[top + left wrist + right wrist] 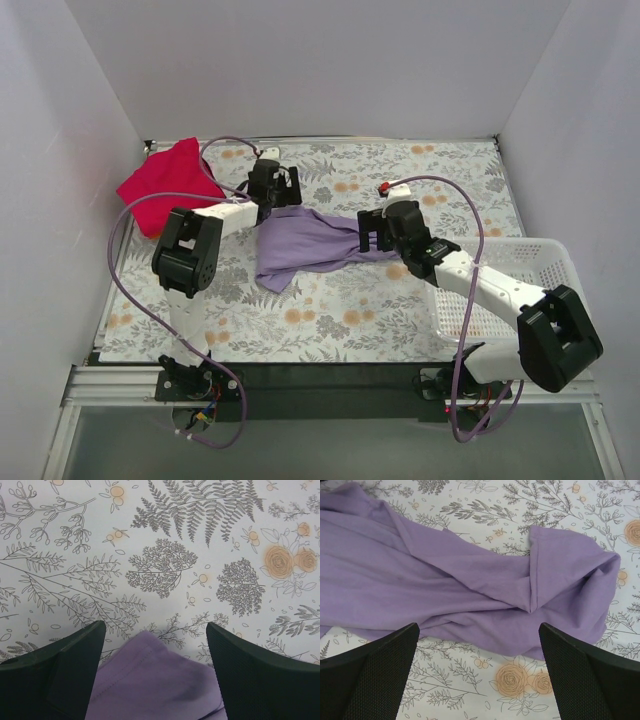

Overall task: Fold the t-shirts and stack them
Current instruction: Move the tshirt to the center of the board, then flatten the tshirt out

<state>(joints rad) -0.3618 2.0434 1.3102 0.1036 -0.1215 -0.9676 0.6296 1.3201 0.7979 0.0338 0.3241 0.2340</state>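
A pale lavender t-shirt [305,245] lies crumpled and stretched sideways on the flowered table [340,310]. Its far left corner [150,680] lies between the fingers of my left gripper [155,627] [272,192], whose jaws stand apart without pinching the cloth. My right gripper [478,626] [374,232] hangs open over the shirt's right end [560,580], its fingers on either side of the cloth's near edge and holding nothing. The red t-shirt [160,182] lies folded at the far left corner, apart from both grippers.
A white mesh basket [535,262] stands at the right edge, under my right arm. White walls close in the table on the left, back and right. Purple cables loop over both arms.
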